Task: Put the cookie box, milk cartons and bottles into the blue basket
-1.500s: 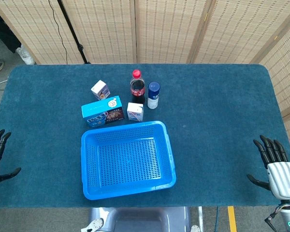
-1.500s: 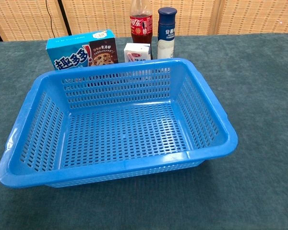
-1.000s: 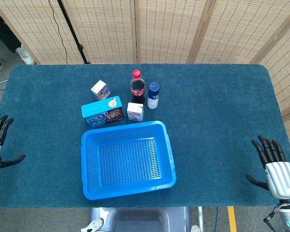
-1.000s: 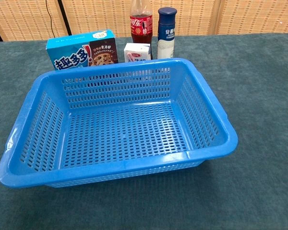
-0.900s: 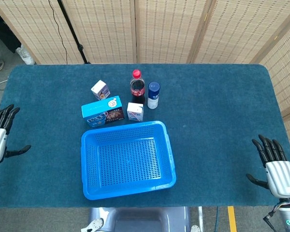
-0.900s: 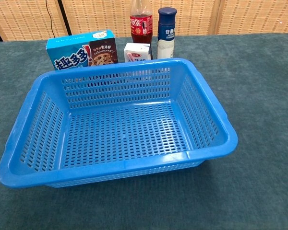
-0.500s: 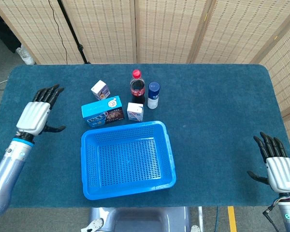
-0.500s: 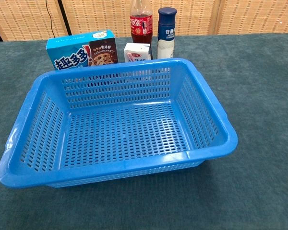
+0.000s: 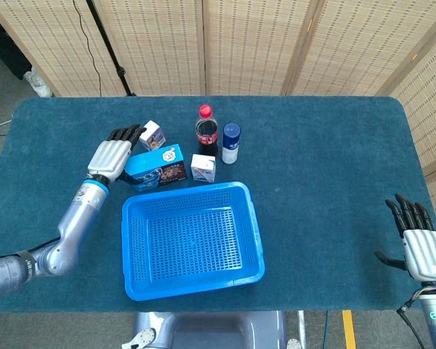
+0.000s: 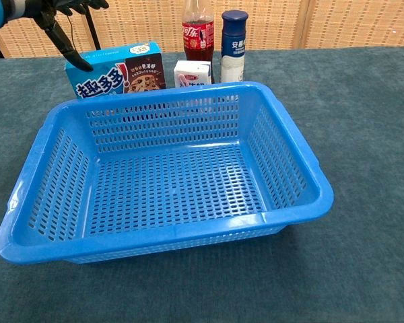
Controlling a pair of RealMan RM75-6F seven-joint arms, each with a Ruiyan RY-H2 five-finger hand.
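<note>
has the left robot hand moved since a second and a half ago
Yes. The left robot hand has swung in from the table's left edge, up and rightward, and now sits beside the cookie box, its fingers reaching toward the small milk carton.

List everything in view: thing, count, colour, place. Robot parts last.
blue basket: 1, blue, table centre, nothing in it
cookie box: 1, light blue, just behind the basket's far-left corner
milk cartons: 2, white; one beside the cookie box, the other further back
cola bottle: 1, dark with red cap, behind the basket
white bottle: 1, blue cap, beside the cola bottle
table: 1, teal cloth
folding screens: beige, behind the table
left robot hand: open, at the cookie box's left end
right robot hand: open, table's right edge
</note>
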